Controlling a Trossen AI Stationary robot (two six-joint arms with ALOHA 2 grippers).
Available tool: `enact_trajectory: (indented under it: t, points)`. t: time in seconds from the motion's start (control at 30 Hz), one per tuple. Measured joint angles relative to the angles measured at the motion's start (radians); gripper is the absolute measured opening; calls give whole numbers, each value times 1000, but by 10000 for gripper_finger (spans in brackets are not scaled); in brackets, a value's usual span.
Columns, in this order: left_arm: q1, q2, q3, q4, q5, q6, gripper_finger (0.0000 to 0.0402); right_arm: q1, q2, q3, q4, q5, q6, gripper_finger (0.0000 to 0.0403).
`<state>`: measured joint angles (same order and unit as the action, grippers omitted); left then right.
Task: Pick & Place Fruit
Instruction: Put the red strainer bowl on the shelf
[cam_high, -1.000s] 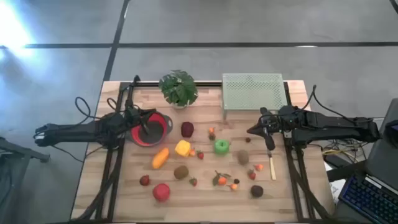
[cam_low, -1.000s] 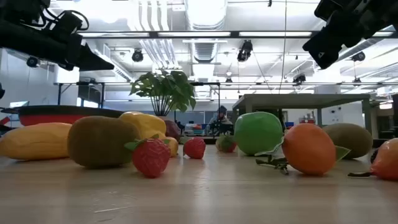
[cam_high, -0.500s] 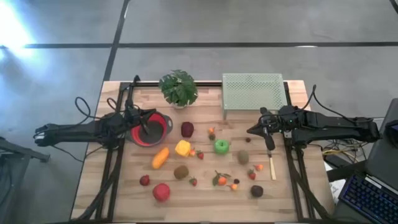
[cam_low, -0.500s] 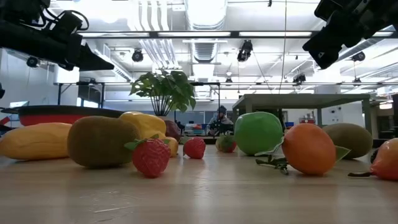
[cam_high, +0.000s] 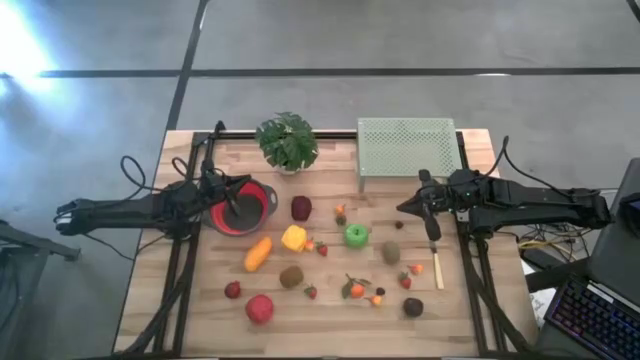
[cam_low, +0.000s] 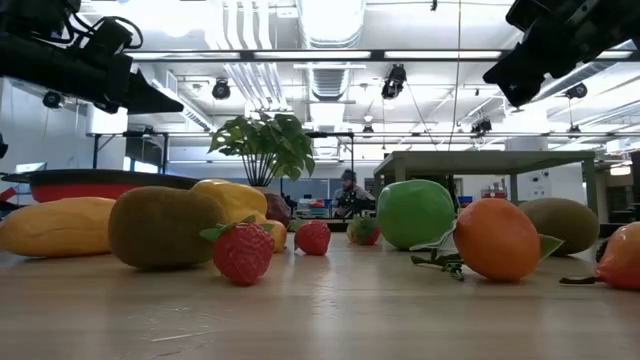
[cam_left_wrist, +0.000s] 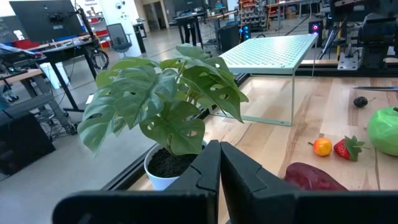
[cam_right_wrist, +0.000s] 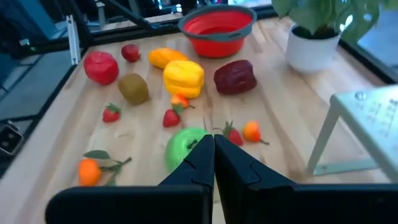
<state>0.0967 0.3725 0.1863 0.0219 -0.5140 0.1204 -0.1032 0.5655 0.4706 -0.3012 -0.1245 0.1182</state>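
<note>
The fruit lies scattered over the middle and near half of the bench, none of it held. The left gripper hangs over the red bowl near the left edge, fingers closed and empty; the right gripper hovers near the right edge, closed and empty

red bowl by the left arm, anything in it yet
Empty: the red round bowl shows only bare red inside in the right wrist view; fruit lies outside on the wooden table.

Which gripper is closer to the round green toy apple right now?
Right. The right gripper, shut, hovers just beside the round green toy apple on its right-arm side. The left gripper, shut, sits over the red bowl, farther away.
</note>
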Motion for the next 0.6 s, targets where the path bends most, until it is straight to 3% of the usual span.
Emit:
enact_trajectory:
  t: [0.33, 0.6]
  points:
    - [0, 0, 0, 0, 0, 0, 16, 0, 78, 0, 241, 19, -89, 9]
    - [0, 0, 0, 0, 0, 0, 16, 0, 218, 0, 353, 19, 67, 8]
